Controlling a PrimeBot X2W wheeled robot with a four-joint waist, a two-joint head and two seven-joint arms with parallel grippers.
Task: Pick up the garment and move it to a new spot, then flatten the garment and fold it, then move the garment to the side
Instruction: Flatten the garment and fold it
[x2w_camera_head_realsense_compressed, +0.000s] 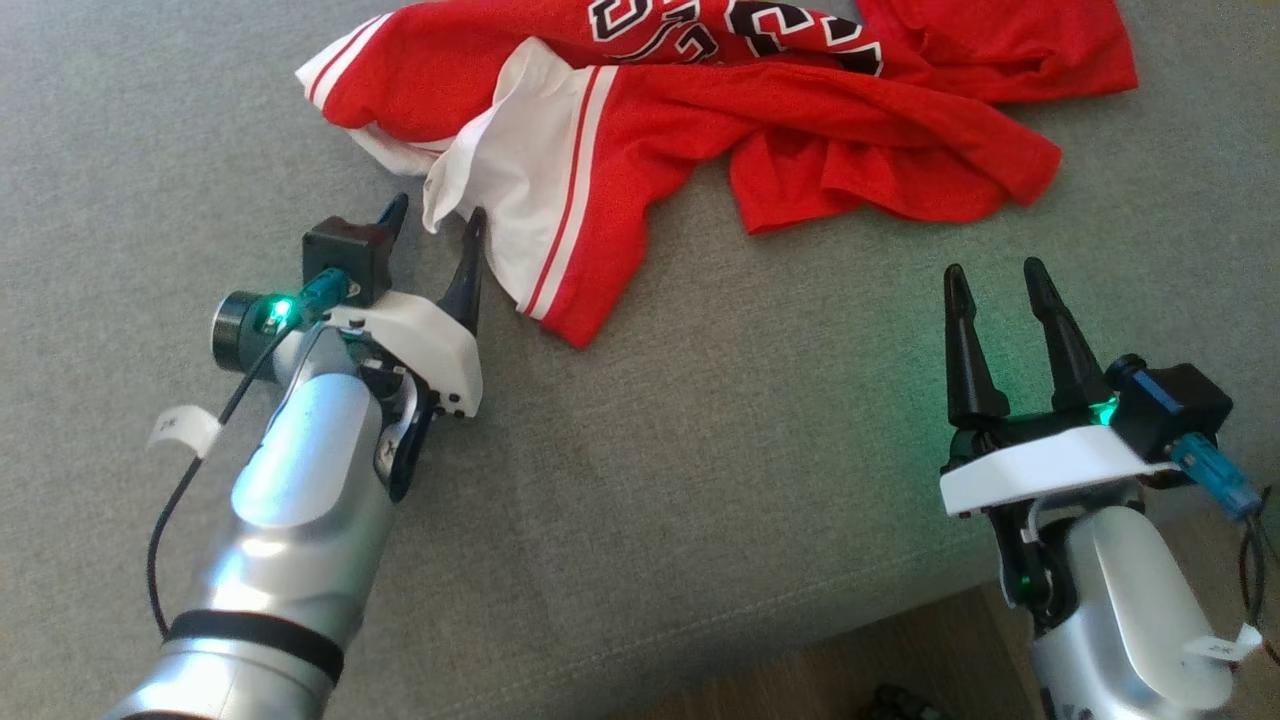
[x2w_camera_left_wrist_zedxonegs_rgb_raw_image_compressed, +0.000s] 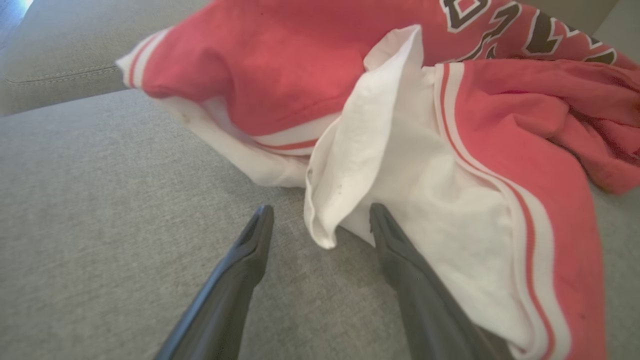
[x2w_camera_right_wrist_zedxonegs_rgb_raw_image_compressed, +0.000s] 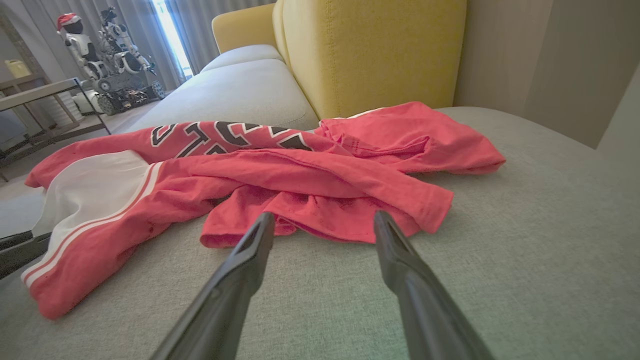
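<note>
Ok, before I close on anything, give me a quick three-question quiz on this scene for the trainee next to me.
1. True or false: the left gripper is shut on the crumpled red and white jersey garment.
2. What sits between the left gripper's fingers? A) a white fold of the garment B) a black letter C) a yellow cushion
3. Which gripper hangs apart from the garment, over the bare grey fabric sofa cushion?
Key: 1 false, it is open; 2 A; 3 the right gripper.
</note>
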